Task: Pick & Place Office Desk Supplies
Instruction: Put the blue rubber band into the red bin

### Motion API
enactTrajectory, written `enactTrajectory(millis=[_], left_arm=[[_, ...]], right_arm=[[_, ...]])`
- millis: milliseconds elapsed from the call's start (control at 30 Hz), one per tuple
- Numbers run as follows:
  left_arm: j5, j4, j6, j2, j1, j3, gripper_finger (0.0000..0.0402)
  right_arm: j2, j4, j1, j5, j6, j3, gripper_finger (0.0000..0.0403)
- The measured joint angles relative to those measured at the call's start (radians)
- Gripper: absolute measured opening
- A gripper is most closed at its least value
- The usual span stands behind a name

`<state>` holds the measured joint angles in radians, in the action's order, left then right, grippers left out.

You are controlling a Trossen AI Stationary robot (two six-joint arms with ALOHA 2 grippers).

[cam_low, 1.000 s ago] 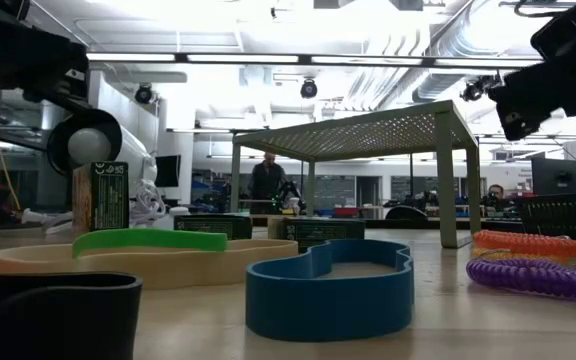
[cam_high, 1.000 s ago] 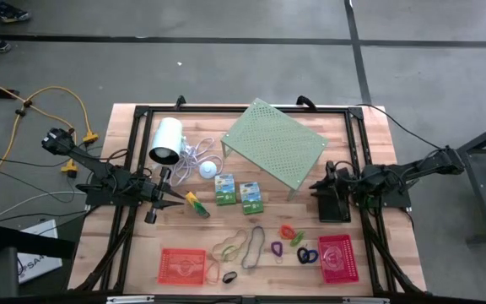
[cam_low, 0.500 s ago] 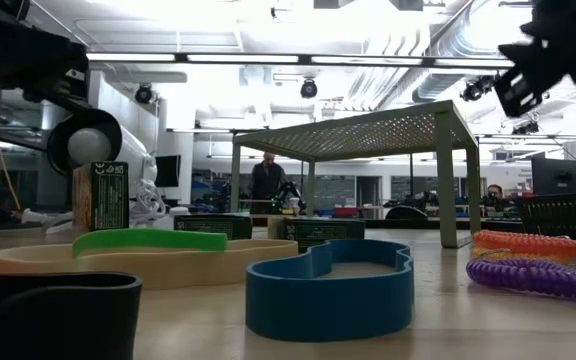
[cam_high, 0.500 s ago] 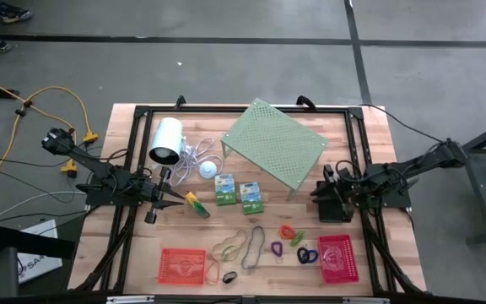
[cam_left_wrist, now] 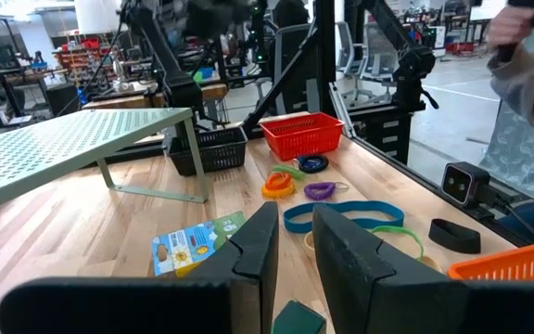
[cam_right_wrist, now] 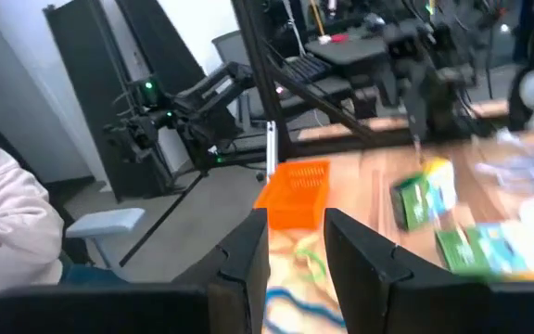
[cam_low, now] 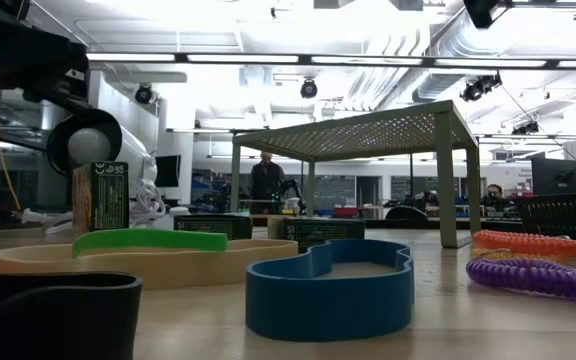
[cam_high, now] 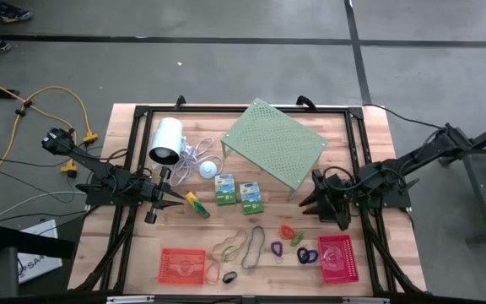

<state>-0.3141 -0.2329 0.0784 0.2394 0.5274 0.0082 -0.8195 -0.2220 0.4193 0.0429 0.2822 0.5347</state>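
Observation:
The supplies lie on the wooden table. Two green-white boxes (cam_high: 224,190) (cam_high: 251,196) sit mid-table, and a yellow-green marker (cam_high: 197,204) lies to their left. Tan and dark rubber bands (cam_high: 234,248) and colourful clips (cam_high: 290,233) lie toward the near edge, between a red basket (cam_high: 181,264) and a pink basket (cam_high: 337,257). My left gripper (cam_high: 180,203) (cam_left_wrist: 295,223) points level, just left of the marker, with a narrow empty gap between its fingers. My right gripper (cam_high: 313,201) (cam_right_wrist: 297,223) is open, raised over the table's right side, above the black basket (cam_left_wrist: 213,148).
A pale green perforated shelf (cam_high: 274,145) stands on its legs at the back middle. A white cylinder (cam_high: 166,141) with a cord lies at the back left. A dark frame (cam_high: 142,152) runs around the table. A person's sleeve (cam_left_wrist: 527,83) shows beyond the near edge.
My right gripper has risen well above the table, leaving the top of the low view. It has also swung a little toward the table's left and near side, fingers still apart. My left arm and the supplies have kept still.

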Motion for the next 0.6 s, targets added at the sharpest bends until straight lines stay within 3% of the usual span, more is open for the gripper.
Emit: enactTrajectory(millis=[200, 400, 600], left_arm=[[0.0, 0.0, 0.0, 0.0, 0.0, 0.0, 0.0065], [0.0, 0.0, 0.0, 0.0, 0.0, 0.0, 0.0065], [0.0, 0.0, 0.0, 0.0, 0.0, 0.0, 0.0065]], right_arm=[[-0.161, -0.001, 0.02, 0.0, -0.154, 0.19, 0.0095], [-0.302, 0.002, 0.026, -0.004, -0.205, 0.317, 0.0095], [-0.422, 0.0, 0.005, -0.115, -0.225, 0.381, 0.0095]])
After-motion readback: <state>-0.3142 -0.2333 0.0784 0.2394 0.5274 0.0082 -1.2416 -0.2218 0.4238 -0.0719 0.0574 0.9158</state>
